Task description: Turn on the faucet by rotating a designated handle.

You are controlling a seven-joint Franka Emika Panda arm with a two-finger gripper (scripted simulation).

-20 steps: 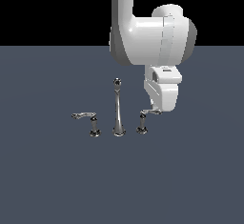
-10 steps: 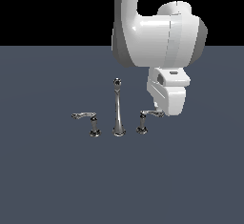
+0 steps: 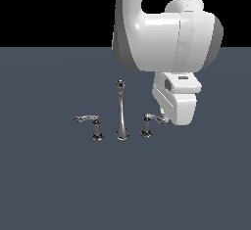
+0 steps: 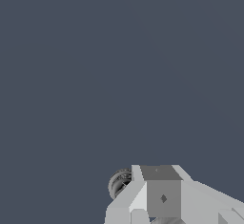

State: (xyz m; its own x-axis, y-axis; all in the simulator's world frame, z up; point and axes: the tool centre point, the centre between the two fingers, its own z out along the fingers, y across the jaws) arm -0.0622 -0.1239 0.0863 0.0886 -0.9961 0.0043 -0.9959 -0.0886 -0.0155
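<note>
Faucet (image 3: 121, 111) stands on the bench (image 3: 59, 185), its handle (image 3: 149, 123) lever reaching toward the pincer (image 3: 169, 121) just beside it, seemingly placed to push; whether its jaws are apart I cannot tell.

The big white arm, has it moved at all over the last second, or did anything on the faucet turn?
The arm's bulky upper part swung toward the exterior view's right, and the gripper shifted slightly that way, beside the lever tip of the handle. Whether it touches is unclear. Nothing was grasped. The spout and the other handle look unchanged.
</note>
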